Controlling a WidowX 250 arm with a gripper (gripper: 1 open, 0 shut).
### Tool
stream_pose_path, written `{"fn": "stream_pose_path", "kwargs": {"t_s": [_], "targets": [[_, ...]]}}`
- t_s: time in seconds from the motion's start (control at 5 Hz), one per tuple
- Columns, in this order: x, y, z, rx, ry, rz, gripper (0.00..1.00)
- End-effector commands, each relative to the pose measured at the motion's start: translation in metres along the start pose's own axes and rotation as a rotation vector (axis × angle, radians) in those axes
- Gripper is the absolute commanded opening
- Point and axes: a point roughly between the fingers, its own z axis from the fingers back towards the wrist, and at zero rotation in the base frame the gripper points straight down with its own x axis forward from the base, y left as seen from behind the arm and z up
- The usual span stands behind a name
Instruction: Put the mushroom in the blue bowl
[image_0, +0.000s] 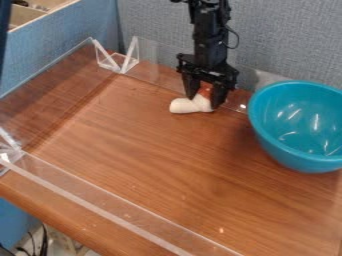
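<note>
The mushroom (190, 105), small and cream-white, lies on its side on the wooden table near the back wall. My gripper (209, 95) points straight down over its right end, with a dark finger on either side of it. I cannot make out whether the fingers press on it. The blue bowl (297, 123), large, teal and with nothing in it, stands to the right of the gripper, a short gap away.
A low clear plastic wall (80, 200) runs along the front and left edges of the table (134, 150). A clear stand (120, 57) sits at the back left corner. A blue-grey partition (147, 25) rises right behind the arm.
</note>
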Motion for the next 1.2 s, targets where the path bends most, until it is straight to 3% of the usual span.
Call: {"fn": "stream_pose_path", "kwargs": {"t_s": [0.0, 1.0], "targets": [[0.004, -0.002, 0.012, 0.002, -0.037, -0.008, 0.00], [0.009, -0.001, 0.050, 0.002, -0.121, -0.014, 0.00]]}}
